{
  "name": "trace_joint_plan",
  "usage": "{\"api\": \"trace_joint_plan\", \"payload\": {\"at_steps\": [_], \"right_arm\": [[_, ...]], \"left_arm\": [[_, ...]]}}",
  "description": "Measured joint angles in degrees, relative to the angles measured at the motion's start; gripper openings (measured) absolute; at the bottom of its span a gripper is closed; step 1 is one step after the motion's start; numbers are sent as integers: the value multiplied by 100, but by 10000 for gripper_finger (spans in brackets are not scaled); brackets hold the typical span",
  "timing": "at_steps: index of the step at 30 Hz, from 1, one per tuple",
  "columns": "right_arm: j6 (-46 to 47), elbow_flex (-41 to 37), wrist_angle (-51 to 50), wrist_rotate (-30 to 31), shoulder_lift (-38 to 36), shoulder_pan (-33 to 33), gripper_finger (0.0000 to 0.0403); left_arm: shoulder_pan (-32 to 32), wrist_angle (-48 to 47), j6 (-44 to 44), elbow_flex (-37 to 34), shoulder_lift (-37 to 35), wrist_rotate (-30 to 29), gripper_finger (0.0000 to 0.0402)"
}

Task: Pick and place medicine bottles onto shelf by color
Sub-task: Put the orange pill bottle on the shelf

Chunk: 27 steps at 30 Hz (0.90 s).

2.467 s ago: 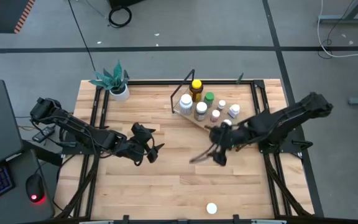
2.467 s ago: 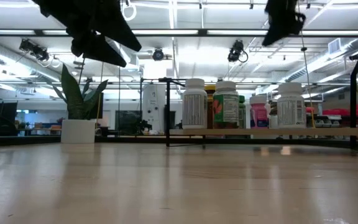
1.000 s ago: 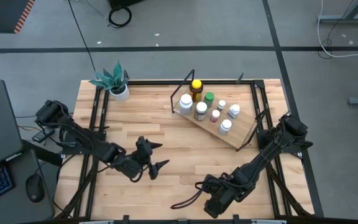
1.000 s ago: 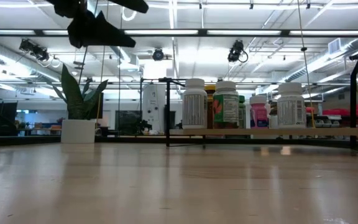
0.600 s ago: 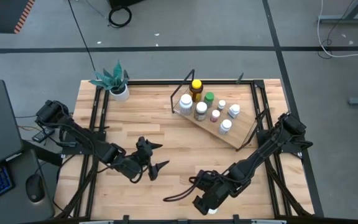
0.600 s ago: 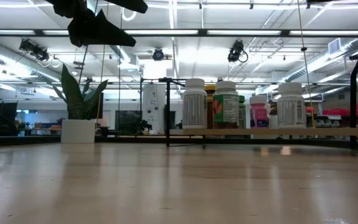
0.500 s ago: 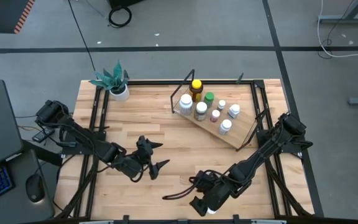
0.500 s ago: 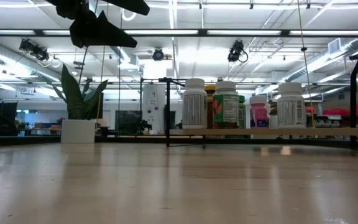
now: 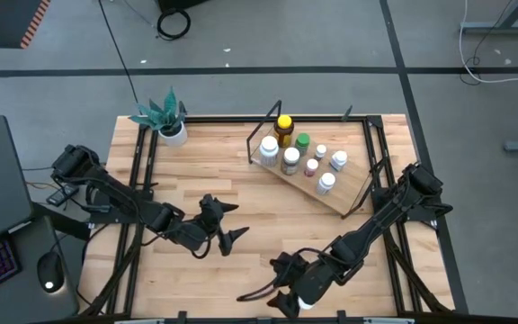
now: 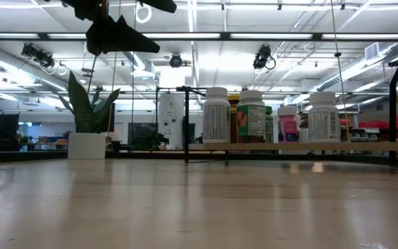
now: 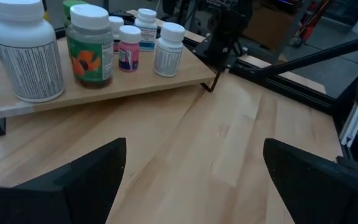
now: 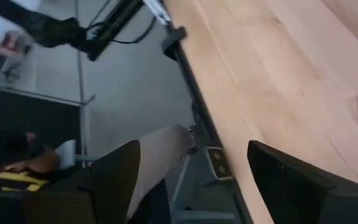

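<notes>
Down at the near edge of the bench (image 9: 241, 216), well away from the shelf (image 9: 349, 193), the right tool (image 9: 288, 301) hangs over a lone white-capped bottle (image 9: 305, 303) that peeks out beside it. Its fingers (image 12: 291, 180) stand apart in the right wrist view, with nothing pinched between them that I can see. On the shelf, the other medicine bottles (image 9: 293, 153) stand upright in a cluster: the amber one with the yellow cap (image 9: 283, 126) at the far end, the green-capped one (image 9: 303, 141) just beside it, the pink one (image 11: 129, 47) among the white-capped ones. Left of the shelf, over mid-bench, the left tool (image 9: 226, 225) hovers spread wide and empty. A potted plant (image 9: 166, 117) sits at the far left corner, well apart from the shelf.
</notes>
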Motion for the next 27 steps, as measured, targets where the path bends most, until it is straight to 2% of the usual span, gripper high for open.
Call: {"api": "trace_joint_plan", "payload": {"at_steps": [5, 13, 21, 27], "right_arm": [[-720, 0, 114, -4, 0, 29, 303], [-2583, 0, 64, 90, 1, 229, 303], [-3262, 0, -987, 80, 0, 439, 303], [-3867, 0, -1109, 318, 0, 737, 303]], "left_arm": [[-7, -7, -12, 0, 0, 22, 384], [-2, -17, -10, 0, 0, 22, 384], [60, -23, 136, 0, 0, 22, 384], [63, -41, 136, 0, 0, 20, 384]]}}
